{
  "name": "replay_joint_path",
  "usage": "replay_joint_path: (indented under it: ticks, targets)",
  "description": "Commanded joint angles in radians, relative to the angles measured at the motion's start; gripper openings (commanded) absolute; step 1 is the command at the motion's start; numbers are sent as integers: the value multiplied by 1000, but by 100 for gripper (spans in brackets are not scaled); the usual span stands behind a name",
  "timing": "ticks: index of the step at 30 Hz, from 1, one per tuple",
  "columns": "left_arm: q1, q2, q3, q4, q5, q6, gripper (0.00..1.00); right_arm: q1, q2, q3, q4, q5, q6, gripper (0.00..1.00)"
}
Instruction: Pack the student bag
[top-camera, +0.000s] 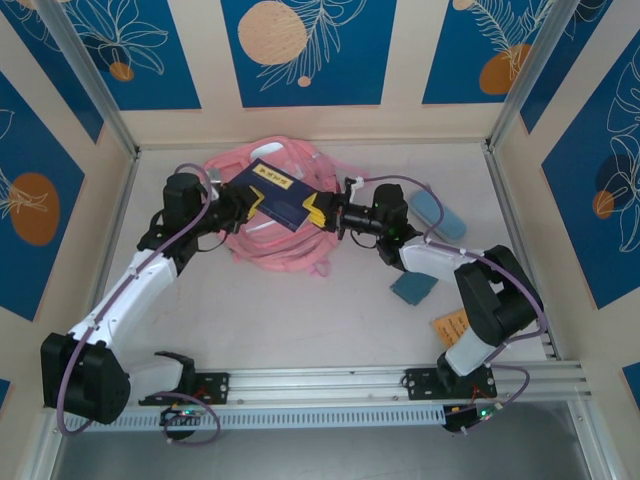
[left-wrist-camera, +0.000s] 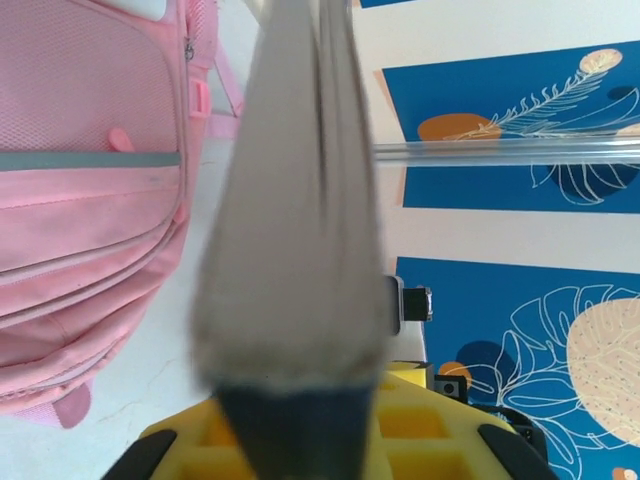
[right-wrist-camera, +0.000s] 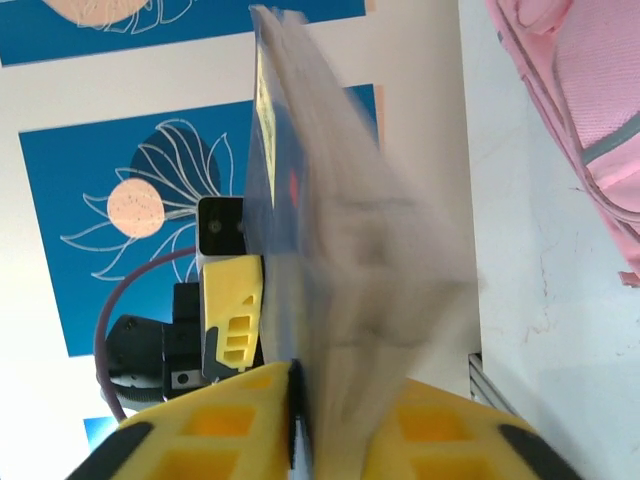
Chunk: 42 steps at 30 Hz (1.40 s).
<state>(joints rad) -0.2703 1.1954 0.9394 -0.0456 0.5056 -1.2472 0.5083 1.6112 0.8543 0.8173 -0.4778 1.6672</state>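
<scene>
The left end effector is clamped on one end of a dark blue book. The right end effector is clamped on the other end. The book is over the pink student bag, which lies far-centre on the tabletop.

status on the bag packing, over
Left gripper and right gripper both shut on the blue book, one each end. Book above the student bag, not in yet. Pencil case off right, not in the way.

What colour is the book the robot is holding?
Dark blue with a yellow label; the book shows best in the top view.
</scene>
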Motion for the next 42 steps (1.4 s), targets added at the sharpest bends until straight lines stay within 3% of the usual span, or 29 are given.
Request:
replay_joint_path:
  ticks: [1,8,12,18,22,24,36,42]
  targets:
    - [-6,3,-6,-85,55,125,27,-19,-62,-6,-17,30,-76,12]
    - [-6,-17,28,-307,-46,395,67,-69,-190,-27,-210,77,-262,2]
    - [-8,16,79,-406,-21,562,76,-103,-310,-31,-444,150,-420,1]
    - [-58,107,200,-602,-162,794,79,-128,-470,-2,-846,349,-654,1]
    - [-125,192,254,-629,-305,894,78,-156,-532,3,-1002,446,-719,1]
    - [-149,254,285,-624,-320,947,78,-176,-554,3,-1062,473,-739,1]
    - [-272,693,697,-890,-553,1220,78,-265,-629,-39,-1140,465,-778,2]
    - [-303,813,841,-969,-506,1295,75,-285,-630,-58,-1142,439,-765,2]
